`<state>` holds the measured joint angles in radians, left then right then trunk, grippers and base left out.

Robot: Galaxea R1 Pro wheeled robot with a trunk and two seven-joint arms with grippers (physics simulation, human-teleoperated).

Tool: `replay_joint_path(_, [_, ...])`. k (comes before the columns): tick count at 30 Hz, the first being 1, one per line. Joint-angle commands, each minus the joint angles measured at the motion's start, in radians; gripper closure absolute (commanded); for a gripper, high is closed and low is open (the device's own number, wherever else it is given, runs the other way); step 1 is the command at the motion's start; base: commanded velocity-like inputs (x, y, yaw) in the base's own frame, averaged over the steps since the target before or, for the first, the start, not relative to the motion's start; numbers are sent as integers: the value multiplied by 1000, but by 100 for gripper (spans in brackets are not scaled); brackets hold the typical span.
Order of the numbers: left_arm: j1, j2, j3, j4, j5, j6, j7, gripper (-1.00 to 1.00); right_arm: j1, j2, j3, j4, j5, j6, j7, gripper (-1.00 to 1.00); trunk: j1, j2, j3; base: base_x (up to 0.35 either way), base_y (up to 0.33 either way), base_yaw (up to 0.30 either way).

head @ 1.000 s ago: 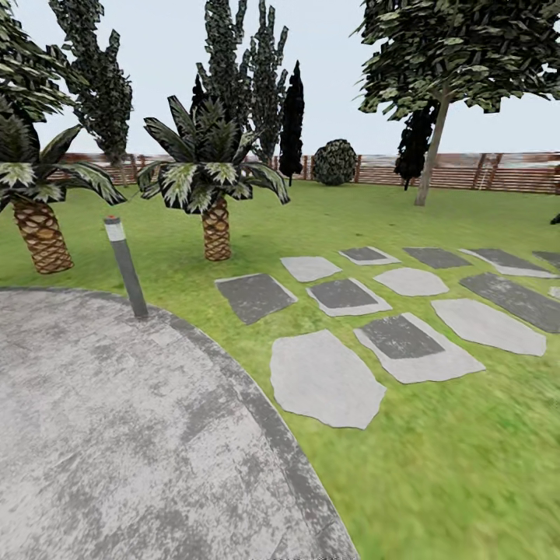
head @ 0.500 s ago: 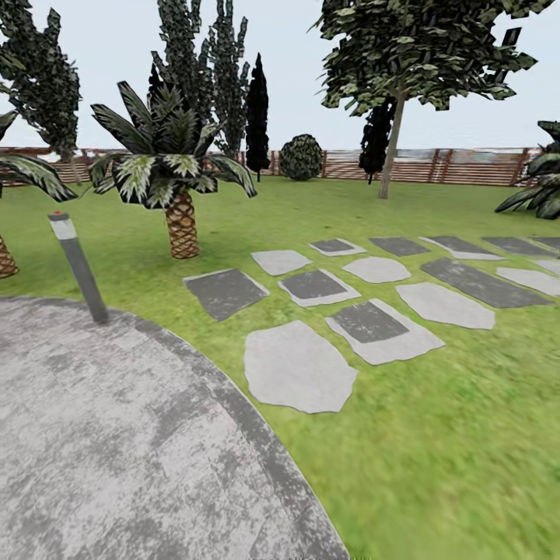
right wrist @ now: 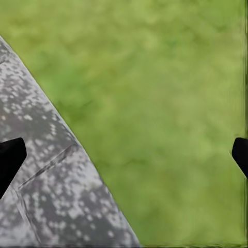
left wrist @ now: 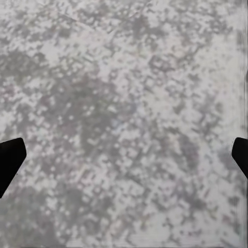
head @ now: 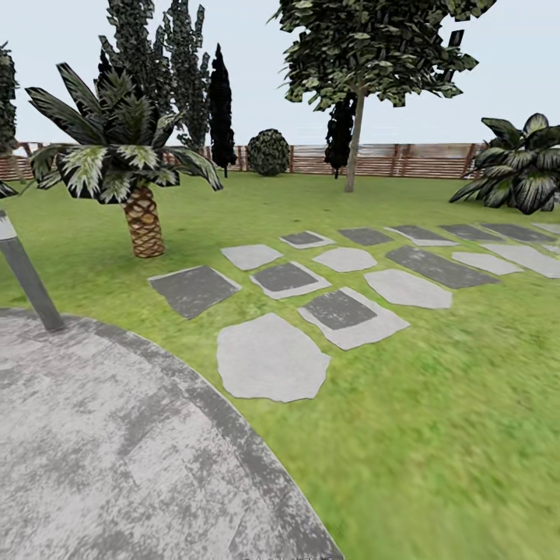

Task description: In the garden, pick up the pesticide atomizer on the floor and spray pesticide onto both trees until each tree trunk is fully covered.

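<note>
Head view is looking over patio [head: 117, 451] and lawn [head: 435, 435] — no atomizer; both grippers [left wrist: 124, 160] [right wrist: 124, 160] gaping wide, empty. Keep scanning the ground w/ fingers clear.

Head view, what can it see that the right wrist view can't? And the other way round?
The head view has the far-off things: a palm, grey stepping stones, the brown fence, a grey post beside the paving, a leafy tree and sky. The right wrist view looks down from close and has the right gripper, its dark jaws wide apart with nothing between them. Both share the speckled grey patio and the green lawn, meeting at an edge.
</note>
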<state>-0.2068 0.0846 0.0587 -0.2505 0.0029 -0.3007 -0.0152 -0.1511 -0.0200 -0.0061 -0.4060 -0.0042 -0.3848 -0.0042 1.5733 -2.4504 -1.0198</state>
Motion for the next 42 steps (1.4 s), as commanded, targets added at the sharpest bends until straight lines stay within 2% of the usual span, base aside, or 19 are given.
replay_joint_path(1, [0,0,4,0,0,-3,-2,-100,-1,0,0,1,0,-3,0,-100,4,-8,-5,0,0,-266])
replay_joint_path(7, [0,0,4,0,0,-3,-2,-100,-1,1,0,1,0,-3,0,-100,27,-50,-29,0,0,-266])
replay_joint_path(33, [0,1,4,0,0,-3,-1,-100,-1,1,0,1,0,-3,0,-100,38,-56,-155,0,0,-265])
replay_joint_path(42, [0,1,4,0,0,-3,-1,-100,-1,1,0,1,0,-3,0,-100,38,-56,-162,0,0,-269])
